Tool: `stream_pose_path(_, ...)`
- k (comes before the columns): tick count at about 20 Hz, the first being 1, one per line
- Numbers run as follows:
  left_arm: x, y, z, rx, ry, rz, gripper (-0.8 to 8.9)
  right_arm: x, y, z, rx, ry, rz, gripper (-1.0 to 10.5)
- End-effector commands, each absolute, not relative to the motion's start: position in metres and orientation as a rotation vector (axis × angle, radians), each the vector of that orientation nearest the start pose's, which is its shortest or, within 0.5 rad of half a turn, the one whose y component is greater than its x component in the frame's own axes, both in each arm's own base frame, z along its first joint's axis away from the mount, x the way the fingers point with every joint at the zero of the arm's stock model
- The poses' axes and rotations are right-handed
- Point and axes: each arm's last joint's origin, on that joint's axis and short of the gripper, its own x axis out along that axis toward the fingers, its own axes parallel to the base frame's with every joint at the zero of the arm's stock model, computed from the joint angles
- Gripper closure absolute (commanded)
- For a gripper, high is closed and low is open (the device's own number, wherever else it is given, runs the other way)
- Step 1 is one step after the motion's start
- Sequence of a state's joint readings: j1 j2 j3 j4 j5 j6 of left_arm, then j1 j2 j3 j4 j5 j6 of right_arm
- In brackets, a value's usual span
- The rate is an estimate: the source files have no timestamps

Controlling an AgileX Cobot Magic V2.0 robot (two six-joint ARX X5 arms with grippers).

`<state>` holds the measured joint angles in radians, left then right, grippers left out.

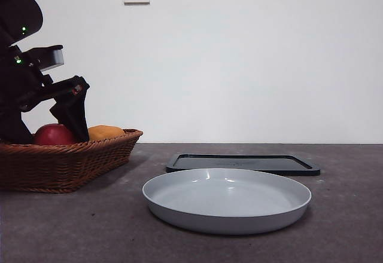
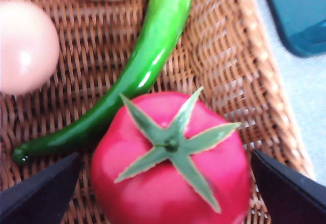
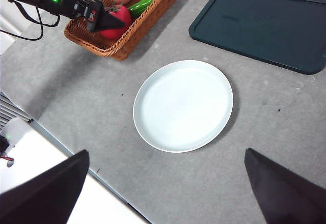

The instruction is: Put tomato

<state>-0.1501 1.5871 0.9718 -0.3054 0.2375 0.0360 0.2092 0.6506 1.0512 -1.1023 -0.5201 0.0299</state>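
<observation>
While down in the basket [image 1: 66, 161] at the left, left pincer [image 2: 165, 183] spread wide around the tomato [image 2: 170, 170], not touching. Green pepper [image 2: 137, 71] just beside. White plate [image 1: 227, 200] in the middle. Right pincer [image 3: 165, 193] high up, released, holding nothing.

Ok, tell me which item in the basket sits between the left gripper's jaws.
The tomato, red with a green star-shaped stem; the left gripper straddles it with jaws open.
</observation>
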Motion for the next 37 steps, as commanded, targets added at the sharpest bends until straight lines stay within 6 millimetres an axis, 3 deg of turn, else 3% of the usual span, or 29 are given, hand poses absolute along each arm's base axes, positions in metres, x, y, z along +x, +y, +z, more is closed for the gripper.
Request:
stream_pose_path(1, 0.318, -0.056, 0.201, 0.008, 0.899, -0.371, 3.30, 0.079, 0.032, 0.359, 0.126, 0.698, 0.697, 4.6)
stream_pose_path(5, 0.318, -0.056, 0.201, -0.003, 0.904, -0.367, 4.69, 0.079, 0.032, 0.359, 0.126, 0.698, 0.697, 4.6)
stream_pose_path(8, 0.316, -0.055, 0.208, -0.023, 0.887, -0.369, 4.79, 0.079, 0.032, 0.359, 0.126, 0.698, 0.697, 4.6)
stream_pose_path(13, 0.300, -0.061, 0.251, -0.111, 0.757, -0.462, 4.79, 0.079, 0.032, 0.359, 0.126, 0.697, 0.696, 4.6)
stream_pose_path(16, 0.278, -0.082, 0.277, -0.120, 0.696, -0.610, 4.79, 0.079, 0.032, 0.359, 0.120, 0.697, 0.684, 4.6)
stream_pose_path(19, 0.262, -0.114, 0.283, -0.076, 0.681, -0.731, 4.78, 0.080, 0.031, 0.359, 0.115, 0.697, 0.670, 4.6)
stream_pose_path(24, 0.251, -0.178, 0.265, 0.033, 0.672, -0.861, 4.78, 0.080, 0.031, 0.359, 0.113, 0.696, 0.670, 4.6)
stream_pose_path(29, 0.245, -0.229, 0.228, 0.159, 0.682, -0.932, 4.78, 0.080, 0.031, 0.359, 0.113, 0.696, 0.670, 4.6)
stream_pose_path(33, 0.242, -0.252, 0.199, 0.248, 0.708, -0.946, 4.78, 0.080, 0.031, 0.359, 0.113, 0.697, 0.670, 4.6)
stream_pose_path(37, 0.243, -0.261, 0.180, 0.284, 0.736, -0.945, 4.78, 0.080, 0.031, 0.359, 0.113, 0.697, 0.670, 4.6)
